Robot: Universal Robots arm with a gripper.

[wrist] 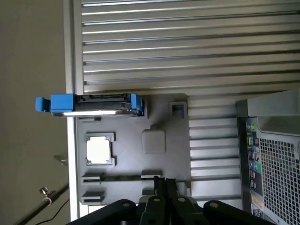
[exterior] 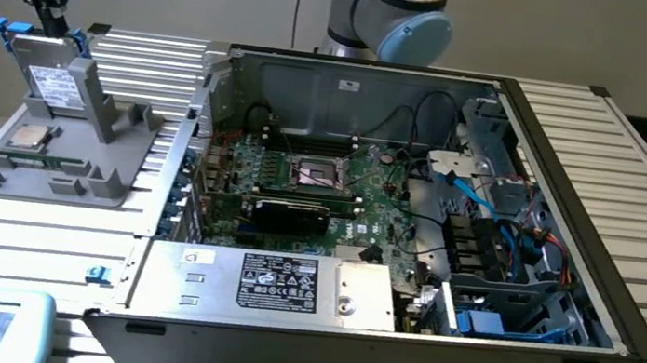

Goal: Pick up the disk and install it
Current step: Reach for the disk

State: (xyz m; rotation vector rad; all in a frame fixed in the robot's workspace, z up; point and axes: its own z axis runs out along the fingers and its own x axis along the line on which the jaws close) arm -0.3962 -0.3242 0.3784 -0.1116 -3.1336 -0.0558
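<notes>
**Exterior view: shut pincer hangs over the standing disk**

Exterior view puts the black pincer (exterior: 58, 26) at the upper part of the exterior view's left. Its two thin fingers are pressed together and pinch nothing. Their tips point down near the top edge of the disk (exterior: 51, 85). In the wrist view the pincer (wrist: 165, 183) shows the same tight pair of dark fingers, apart from the disk (wrist: 96, 105), so nothing is touched.

The disk stands upright on its edge in a slot of a grey holder (exterior: 89, 160). It is a flat silver-grey metal slab with a white label on its face and blue plastic rails along both sides. In the wrist view it is seen edge-on in the holder (wrist: 131, 159). A small square silver chip (exterior: 29, 136) lies flat in a pocket of the holder, near the disk's foot; the wrist view shows the chip (wrist: 99, 151) as a pale square.

The holder rests on a table (exterior: 28, 237) of ribbed, pale metal slats (wrist: 187, 47). Beside it, toward the exterior view's right, an open computer case (exterior: 348, 91) lies on its side. Inside are a green circuit board (exterior: 323, 182), black and blue cables, and a silver box (exterior: 273, 283) with a black label. A perforated side of the case (wrist: 276, 154) appears in the wrist view. The arm's grey and light-blue base (exterior: 390, 12) rises behind the case, before a plain beige wall.
</notes>
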